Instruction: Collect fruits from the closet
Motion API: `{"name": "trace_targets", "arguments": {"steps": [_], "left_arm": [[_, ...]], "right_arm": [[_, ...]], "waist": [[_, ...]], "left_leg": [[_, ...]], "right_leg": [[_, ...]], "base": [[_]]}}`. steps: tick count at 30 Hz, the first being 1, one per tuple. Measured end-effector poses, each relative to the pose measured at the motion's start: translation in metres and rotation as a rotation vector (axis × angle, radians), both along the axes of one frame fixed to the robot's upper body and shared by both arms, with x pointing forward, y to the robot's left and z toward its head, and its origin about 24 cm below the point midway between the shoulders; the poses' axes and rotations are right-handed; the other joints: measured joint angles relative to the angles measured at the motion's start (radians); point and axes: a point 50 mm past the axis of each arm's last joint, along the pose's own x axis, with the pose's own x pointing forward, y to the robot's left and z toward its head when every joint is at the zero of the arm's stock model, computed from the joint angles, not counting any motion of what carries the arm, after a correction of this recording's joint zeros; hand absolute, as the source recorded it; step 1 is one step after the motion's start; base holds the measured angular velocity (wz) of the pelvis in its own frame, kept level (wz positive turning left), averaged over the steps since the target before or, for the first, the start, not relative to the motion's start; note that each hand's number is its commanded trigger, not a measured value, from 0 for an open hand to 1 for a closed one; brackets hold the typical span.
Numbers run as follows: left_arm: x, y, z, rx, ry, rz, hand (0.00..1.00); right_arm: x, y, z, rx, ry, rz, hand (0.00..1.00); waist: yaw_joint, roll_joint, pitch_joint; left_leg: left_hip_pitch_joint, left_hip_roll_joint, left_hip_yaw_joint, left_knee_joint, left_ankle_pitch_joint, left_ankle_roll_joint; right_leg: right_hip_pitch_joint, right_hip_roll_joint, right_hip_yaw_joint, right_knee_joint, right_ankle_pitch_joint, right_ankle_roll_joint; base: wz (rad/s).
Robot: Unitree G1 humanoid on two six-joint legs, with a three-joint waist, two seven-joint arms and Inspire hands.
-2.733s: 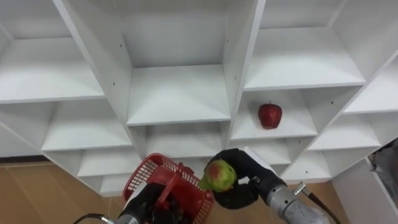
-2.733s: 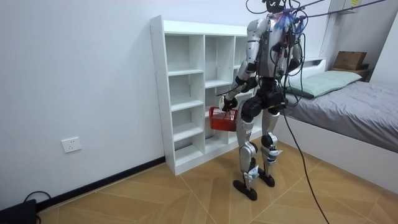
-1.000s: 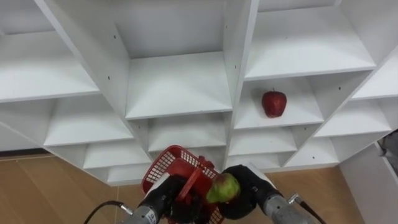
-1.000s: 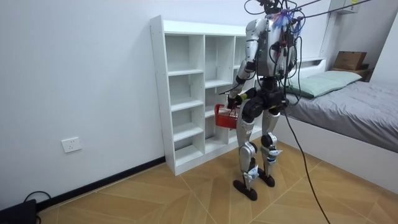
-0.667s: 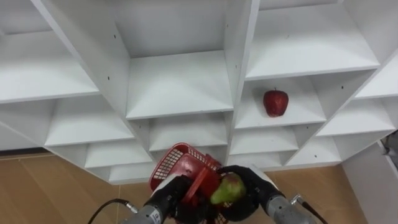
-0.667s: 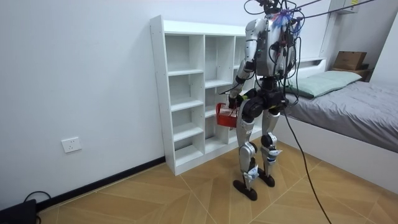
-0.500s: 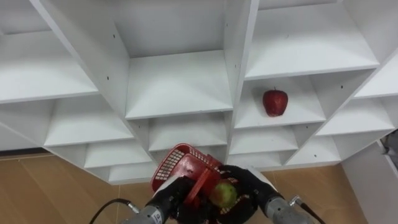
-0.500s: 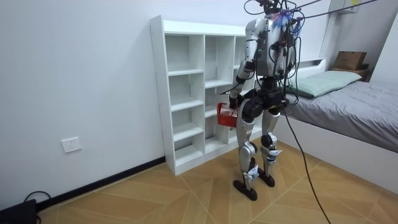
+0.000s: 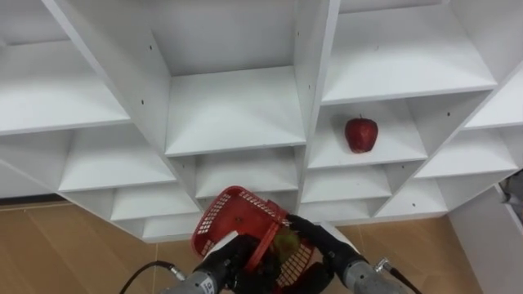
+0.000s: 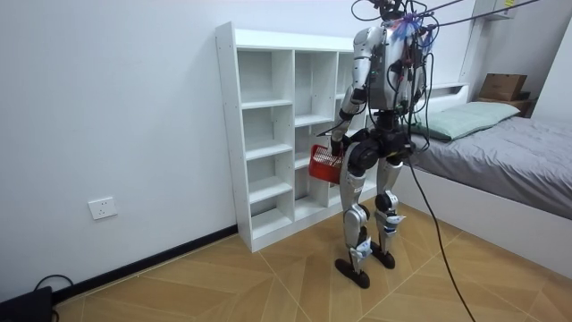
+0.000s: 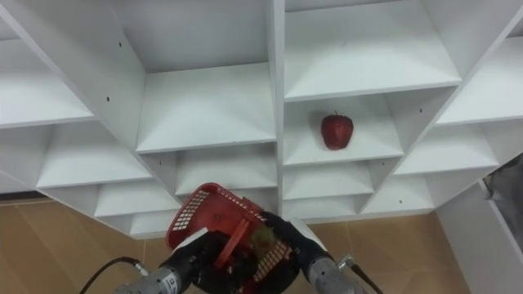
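1. The left hand [image 9: 222, 260] is clamped on the handle of the red basket [image 9: 222, 214], held low before the white closet [image 9: 233, 110].
2. The green apple [image 9: 286, 242] sits inside the basket's right side.
3. The right hand [image 9: 315, 242] is open beside that apple.
4. A red apple [image 9: 361, 135] stands on a closet shelf, well apart.

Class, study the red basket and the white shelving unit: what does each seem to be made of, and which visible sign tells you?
The red basket looks like moulded plastic: uniform colour, regular lattice of holes in its wall. The white shelving unit is probably painted or laminated board: flat, smooth, matte panels with small peg holes in the uprights.
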Motion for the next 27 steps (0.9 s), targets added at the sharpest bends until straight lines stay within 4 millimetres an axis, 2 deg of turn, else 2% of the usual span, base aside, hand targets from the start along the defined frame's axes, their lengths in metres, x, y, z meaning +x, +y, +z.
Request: {"name": "trace_targets", "arguments": {"steps": [16,27], "left_arm": [[-0.0007,-0.0013,-0.0003,0.014,-0.009,-0.003,1.00],[-0.0004,0.0066,-0.0017,0.034,-0.010,0.028,1.00]], "right_arm": [[-0.0027,0.0013,-0.0021,-0.006,0.010,0.013,0.00],[-0.0013,-0.0012,-0.0011,0.008,0.019,0.014,0.00]], "waist": [[0.001,-0.006,0.0003],[0.002,-0.008,-0.0004]], "left_leg": [[0.009,0.000,0.000,0.000,0.000,0.000],[0.021,0.000,-0.003,-0.002,0.000,0.000]], "right_leg": [[0.009,-0.001,-0.002,0.000,-0.001,0.000],[0.018,0.000,-0.002,0.002,-0.001,-0.001]], "base": [[0.00],[0.00]]}}
